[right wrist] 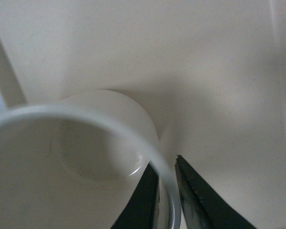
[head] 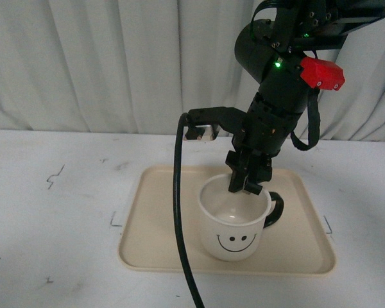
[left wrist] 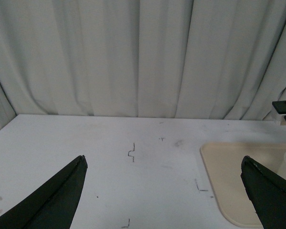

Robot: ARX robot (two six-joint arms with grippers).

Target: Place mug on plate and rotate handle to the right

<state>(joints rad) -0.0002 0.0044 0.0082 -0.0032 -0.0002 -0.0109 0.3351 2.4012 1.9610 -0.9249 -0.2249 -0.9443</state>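
Nearest the robot, a black cable (head: 178, 218) hangs down in front of the plate (head: 154, 250), a beige rectangular tray with rounded corners and a low rim that lies flat on the white table (head: 58, 218). The mug (head: 234, 231) stands upright on the plate, slightly right of its middle, with the black smiley face turned toward the front camera. Its handle (head: 277, 208) is a dark loop that points to the right and a little to the rear.

Just behind the face, the right gripper (head: 247, 185) comes down from above onto the far side of the rim, next to the handle. The right wrist view shows one dark finger (right wrist: 144, 198) inside the mug and the other outside it, with the wall pinched between them, so the pincer is closed on the mug.

The left gripper (left wrist: 164, 191) hovers over bare table to the left of the plate. Its two dark fingers are spread wide and hold nothing.

Small black marks are scattered across the tabletop. Behind the table hangs a pale pleated curtain (head: 102, 64).
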